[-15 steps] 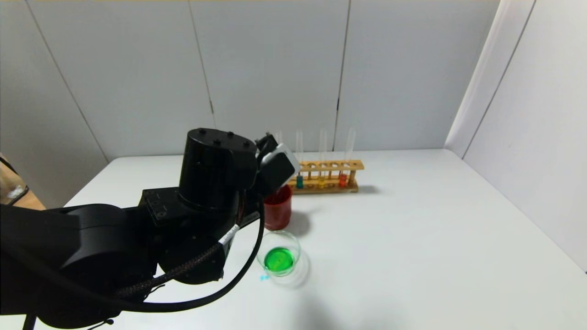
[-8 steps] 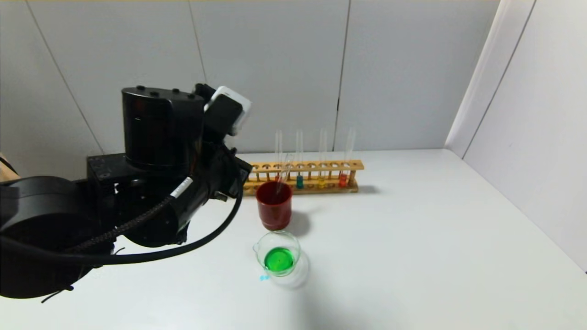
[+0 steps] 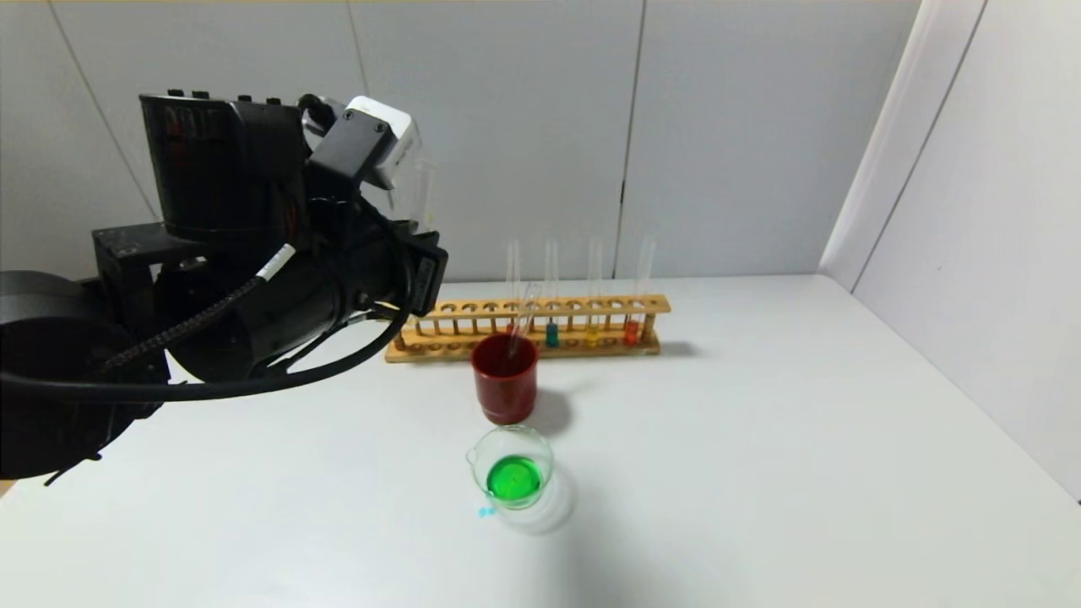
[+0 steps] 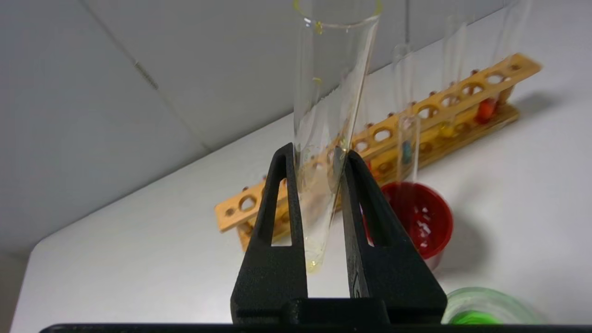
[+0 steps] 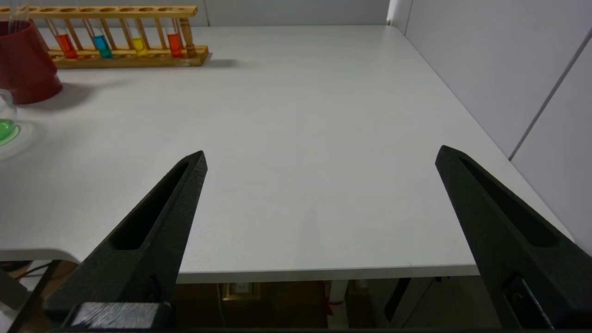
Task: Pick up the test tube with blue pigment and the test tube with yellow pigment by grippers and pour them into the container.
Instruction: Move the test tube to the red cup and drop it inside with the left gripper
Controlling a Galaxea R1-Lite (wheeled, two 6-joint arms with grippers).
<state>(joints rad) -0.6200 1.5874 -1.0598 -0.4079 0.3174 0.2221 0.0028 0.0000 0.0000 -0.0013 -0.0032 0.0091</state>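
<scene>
- Clear glass tube (image 4: 326, 138), nearly empty with only yellow traces at its round bottom, was pinched between the left gripper (image 4: 316, 157) fingers, upright with a slight tilt, mouth up.
- Left gripper (image 3: 397, 181) was raised high above the table (image 3: 760, 439), to the left of and above the rack (image 3: 528, 328); its tube showed faintly against the wall in the head view.
- Wooden rack stood at the back of the table, holding four upright tubes.
- Blue tube (image 3: 551, 331) sat in the rack, second of the four from the left; blue liquid low in it.
- Yellow tube (image 3: 592, 333) sat in the rack just right of the blue one, a little yellow liquid in the bottom.
- Orange-red tube (image 3: 631, 329) sat near the rack's right end; another red tube (image 5: 66, 44) was at the left of the four, partly behind the cup.
- Red cup (image 3: 505, 377) stood just in front of the rack, with an empty glass tube (image 3: 521, 321) leaning inside it.
- Beaker (image 3: 512, 466) stood in front of the red cup, near but apart, with green liquid in the bottom.
- Small blue drops (image 3: 486, 511) lay on the table beside the beaker.
- Right gripper (image 5: 319, 159) hovered at the near right edge of the table, fingers spread wide, nothing between them, well apart from rack and beaker.
</scene>
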